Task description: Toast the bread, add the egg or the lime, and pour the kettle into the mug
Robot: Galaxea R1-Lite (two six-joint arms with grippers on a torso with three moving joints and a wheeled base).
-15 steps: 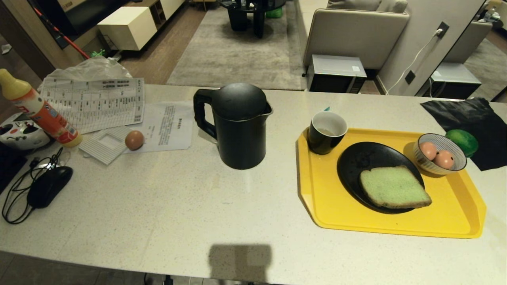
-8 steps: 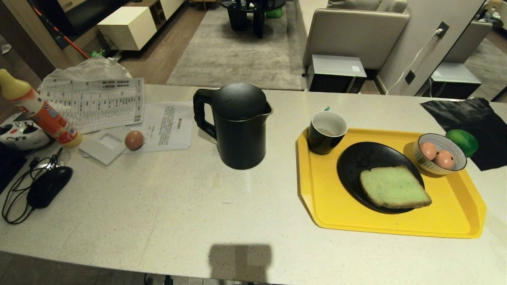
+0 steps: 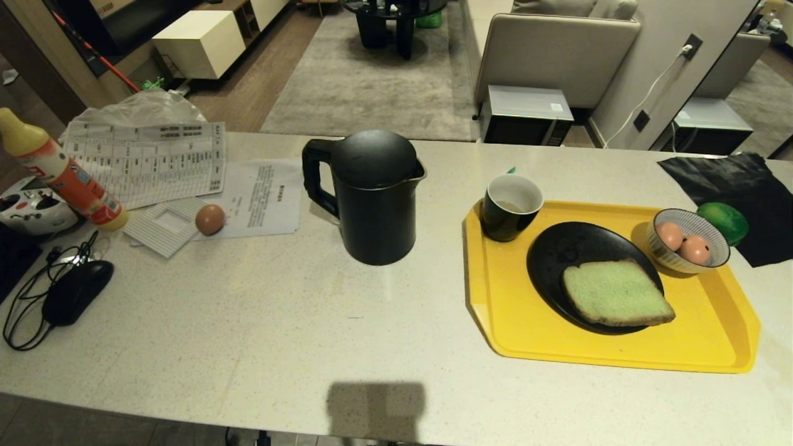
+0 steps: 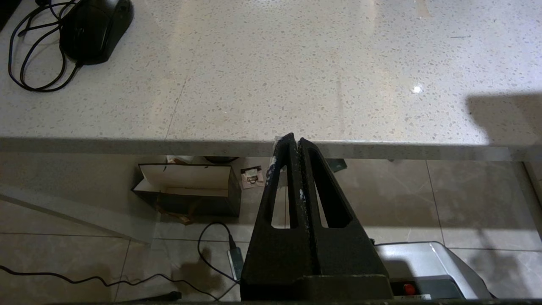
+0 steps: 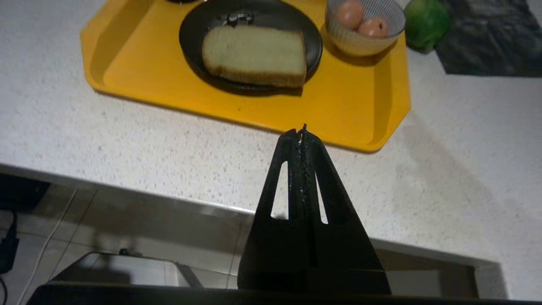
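The pale green bread (image 3: pixel 616 292) lies on a black plate (image 3: pixel 560 254) on a yellow tray (image 3: pixel 694 334) at the table's right. A striped bowl (image 3: pixel 672 260) holds two eggs (image 3: pixel 694 249); another egg (image 3: pixel 210 218) rests on papers at the left. The lime (image 3: pixel 723 222) sits behind the bowl on black plastic. The black kettle (image 3: pixel 372 198) stands mid-table, with the mug (image 3: pixel 509 207) on the tray's far left corner. Neither arm shows in the head view. My left gripper (image 4: pixel 294 140) is shut and empty at the table's near edge. My right gripper (image 5: pixel 301 131) is shut and empty, short of the tray (image 5: pixel 355 106) and bread (image 5: pixel 254 55).
At the left are an orange squeeze bottle (image 3: pixel 62 173), printed papers (image 3: pixel 148 161), a plastic bag, a black mouse (image 3: pixel 77 291) with its cable and a white controller. Bare table lies between the kettle and the near edge. Beyond the table stand a sofa and a rug.
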